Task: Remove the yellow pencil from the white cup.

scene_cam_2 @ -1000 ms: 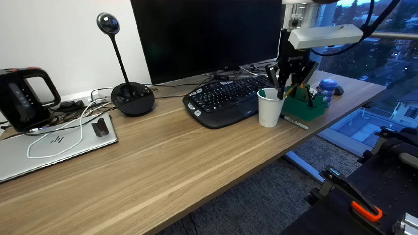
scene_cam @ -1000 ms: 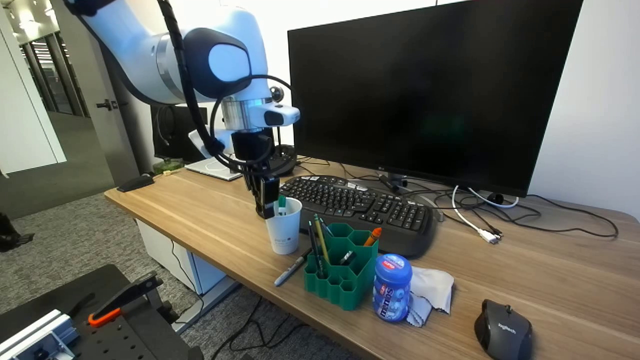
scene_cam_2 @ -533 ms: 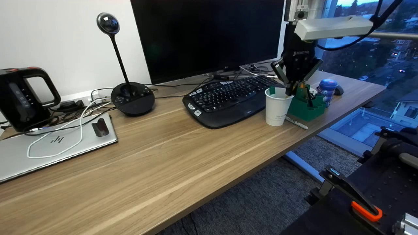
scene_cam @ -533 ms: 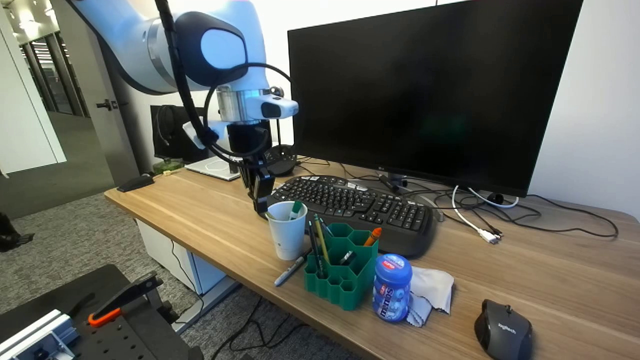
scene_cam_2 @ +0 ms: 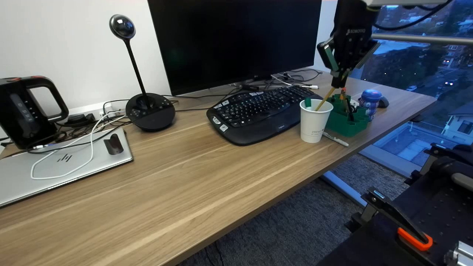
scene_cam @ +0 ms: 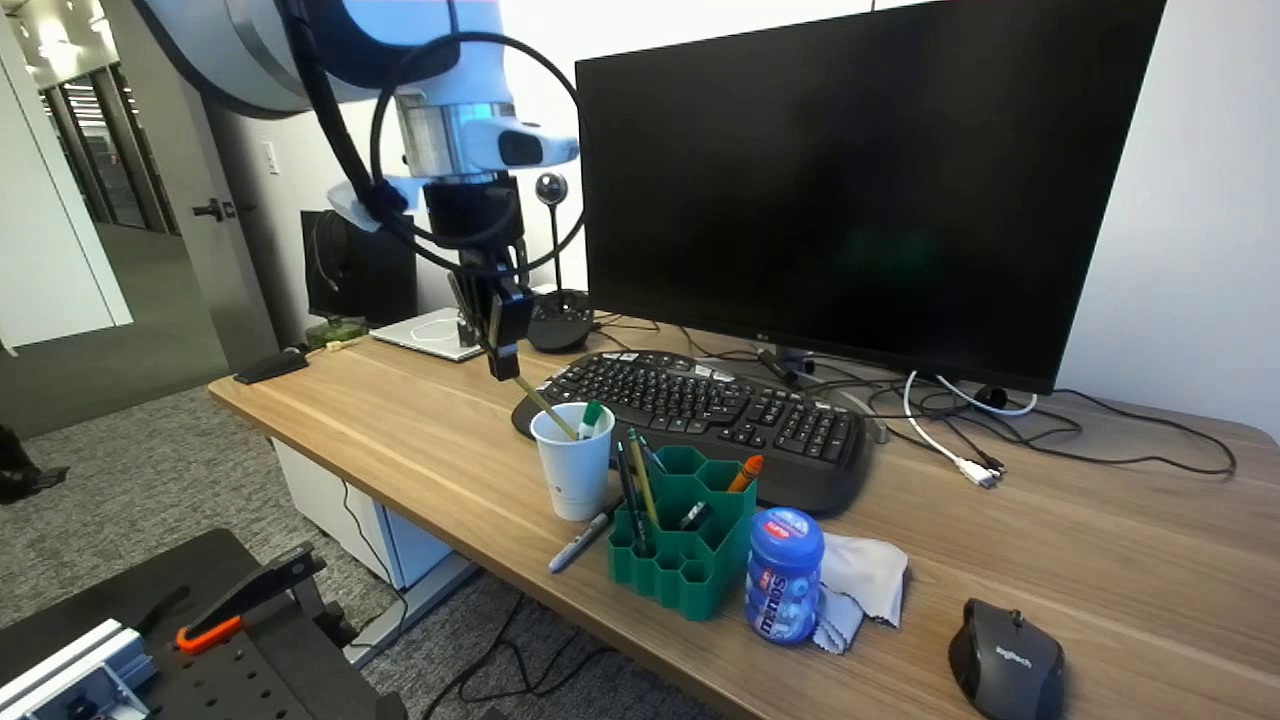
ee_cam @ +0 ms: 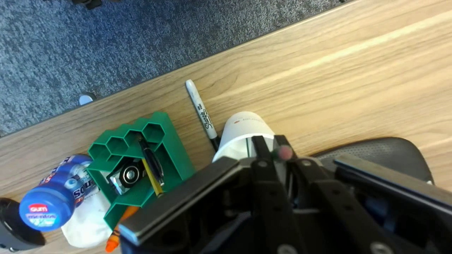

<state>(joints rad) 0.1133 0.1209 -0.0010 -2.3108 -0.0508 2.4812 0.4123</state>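
Silver laptop (scene_cam_2: 70, 167): it's lying left on the desk (scene_cam_2: 177, 181), a ball-topped black stand (scene_cam_2: 149, 112) standing just to its right.
Black keyboard (scene_cam_2: 255, 114): it's stretching along the far side, before the dark monitor (scene_cam_2: 240, 40).
White cup (scene_cam_2: 313, 123): standing upright at the keyboard's near side, and it's holding a green-capped marker (scene_cam: 592, 413).
Yellow pencil (scene_cam_2: 325, 99): here it is, leaning on a slant, its lower end sitting inside the cup!
Jaws: they're clenching that pencil above the rim, and a pink end is showing at their tips in the wrist view.
Sharpie (ee_cam: 203, 113): lying just right of the cup.
Green holder (scene_cam_2: 345, 125): standing next along, carrying a dark pen (ee_cam: 152, 160) and an orange crayon (scene_cam: 745, 474).
Blue Mentos bottle (scene_cam: 785, 575): standing just right of that, a white cloth (scene_cam: 868, 580) lying beside it.
Mouse (scene_cam: 1005, 660): resting out on the right.
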